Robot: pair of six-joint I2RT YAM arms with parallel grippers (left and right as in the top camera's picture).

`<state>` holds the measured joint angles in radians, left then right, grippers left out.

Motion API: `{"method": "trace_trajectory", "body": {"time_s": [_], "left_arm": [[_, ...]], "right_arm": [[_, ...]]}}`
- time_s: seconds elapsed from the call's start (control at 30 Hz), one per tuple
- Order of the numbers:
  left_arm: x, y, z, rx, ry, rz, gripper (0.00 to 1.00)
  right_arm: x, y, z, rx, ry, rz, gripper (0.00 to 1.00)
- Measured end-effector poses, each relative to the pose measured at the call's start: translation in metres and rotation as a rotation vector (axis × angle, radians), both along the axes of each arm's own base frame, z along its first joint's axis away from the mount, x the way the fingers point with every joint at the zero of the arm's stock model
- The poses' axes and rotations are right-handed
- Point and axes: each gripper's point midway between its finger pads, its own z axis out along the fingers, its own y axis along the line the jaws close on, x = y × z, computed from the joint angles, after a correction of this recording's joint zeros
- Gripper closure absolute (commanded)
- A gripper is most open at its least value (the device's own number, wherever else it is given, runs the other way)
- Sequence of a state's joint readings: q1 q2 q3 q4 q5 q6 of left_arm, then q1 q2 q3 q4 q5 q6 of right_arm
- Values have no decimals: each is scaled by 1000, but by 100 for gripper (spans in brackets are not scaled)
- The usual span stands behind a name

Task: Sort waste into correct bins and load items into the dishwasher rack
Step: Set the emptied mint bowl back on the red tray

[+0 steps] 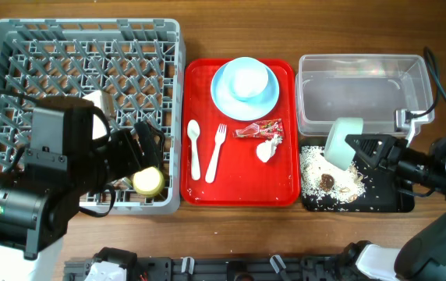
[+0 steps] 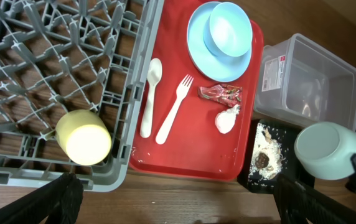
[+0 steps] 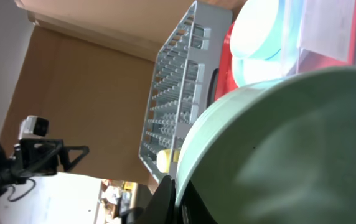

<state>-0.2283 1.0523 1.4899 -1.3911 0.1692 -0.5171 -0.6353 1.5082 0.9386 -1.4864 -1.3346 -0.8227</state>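
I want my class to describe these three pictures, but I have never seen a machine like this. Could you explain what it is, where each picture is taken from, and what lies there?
It is a two-armed robot at a wooden table, each arm ending in a two-finger claw. One picture looks down from above; the other two come from a camera on each wrist. The left claw hangs open over the grey dishwasher rack, where a yellow cup lies. The right claw holds a mint green bowl tilted above the black tray, which has food scraps on it. Beside it stands a clear tub. In the middle, the red serving tray carries a blue plate with a blue bowl, a white spoon and fork, a red wrapper and a crumpled napkin.
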Motion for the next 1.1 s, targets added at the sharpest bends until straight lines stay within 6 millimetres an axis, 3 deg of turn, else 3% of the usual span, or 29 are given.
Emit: {"method": "trace_trajectory", "body": {"time_s": [0.13,0.23,0.33,0.63,0.67,0.77,0.93,1.03,1.1], "left_arm": [[0,0,0,0,0,0,0],[0,0,0,0,0,0,0],[0,0,0,0,-1,0,0],[0,0,0,0,0,-1,0],[0,0,0,1,0,0,0],[0,1,0,3,0,2,0],[0,1,0,6,-1,3,0],[0,1,0,6,-1,3,0],[0,1,0,6,-1,3,0]], "right_arm": [[1,-3,-10,-8,83,-8,96],[-12,7,-4,34,175,12,96],[-30,38,4,-79,124,139,96],[-69,132,-15,-618,82,450,96],[-76,153,-18,-689,47,491,96],[-82,195,-43,-891,-5,508,96],[-52,193,-122,-1242,139,326,94],[-37,196,-142,-1279,161,259,84],[-33,200,-141,-1261,160,232,73]]}}
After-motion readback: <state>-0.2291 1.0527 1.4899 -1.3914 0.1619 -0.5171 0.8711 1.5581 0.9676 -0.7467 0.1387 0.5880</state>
